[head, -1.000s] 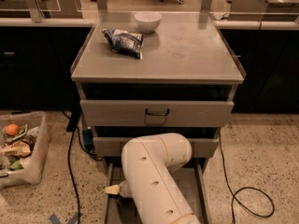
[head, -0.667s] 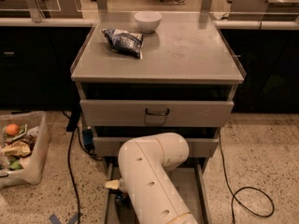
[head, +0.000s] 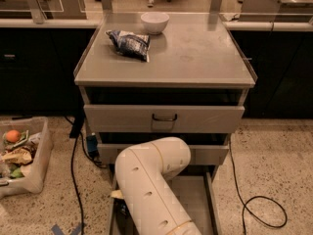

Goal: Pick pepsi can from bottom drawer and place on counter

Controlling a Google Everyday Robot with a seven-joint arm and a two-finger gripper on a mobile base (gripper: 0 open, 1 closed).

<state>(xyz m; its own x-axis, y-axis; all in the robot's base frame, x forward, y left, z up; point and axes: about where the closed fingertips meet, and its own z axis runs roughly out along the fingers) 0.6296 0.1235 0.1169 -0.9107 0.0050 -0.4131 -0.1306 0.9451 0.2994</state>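
Observation:
The bottom drawer is pulled open at the foot of the grey cabinet, and part of its flat floor shows. My white arm reaches down into its left side and covers most of it. My gripper is low in the drawer's left part, almost all hidden behind the arm; only a pale yellow fingertip and a dark bit show. The pepsi can is hidden from view. The counter is the cabinet's flat grey top.
A blue-white snack bag and a white bowl sit on the counter's back left. Two shallower drawers are above the open one. A bin of scraps stands on the floor at left. Black cables lie at right.
My arm has shifted slightly to the left over the open bottom drawer. Nothing on the counter has moved.

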